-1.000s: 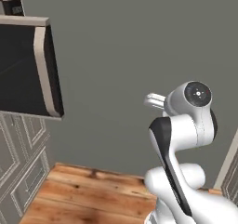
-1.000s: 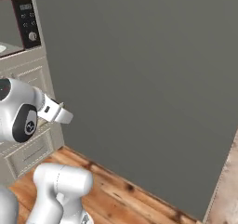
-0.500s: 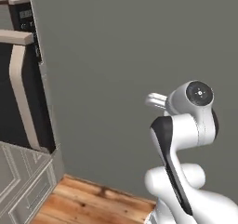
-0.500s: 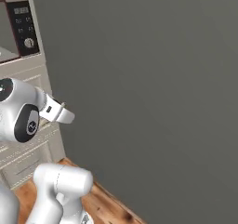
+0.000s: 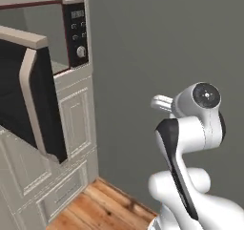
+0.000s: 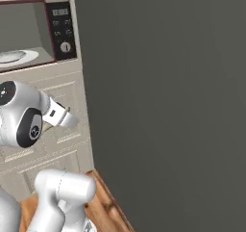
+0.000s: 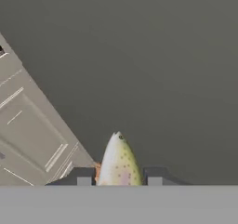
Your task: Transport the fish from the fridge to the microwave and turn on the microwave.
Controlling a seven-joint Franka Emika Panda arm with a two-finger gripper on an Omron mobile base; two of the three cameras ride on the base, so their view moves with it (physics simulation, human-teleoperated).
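As the base has driven on over the last second, both base views have swung, so the microwave (image 5: 47, 81) now sits much fuller in frame where a moment ago little more than its door or its panel showed at the left edge; that is the camera's move, not the oven's. Its dark glass door (image 5: 28, 100) hangs open toward the robot, the grey cavity is exposed, and in the right base view a pale turntable (image 6: 14, 57) lies inside, with the black panel (image 6: 62, 31) and its knob just right of the opening. Seen from the hand camera, the hand (image 7: 119, 179) is closed narrowly on the fish (image 7: 118, 162), whose speckled body pokes out between the two fingertips (image 7: 83, 177), pointing at the plain grey wall (image 7: 153, 69) with cream cabinet panels (image 7: 28, 135) to one side. The arm's pose looks unchanged. I judge the carry to be well along: the fish is out of the fridge and near the oven, but still outside it, and the hand faces the wall rather than the cavity, so turning toward the opening, setting the fish down, shutting the door and starting the oven remain.
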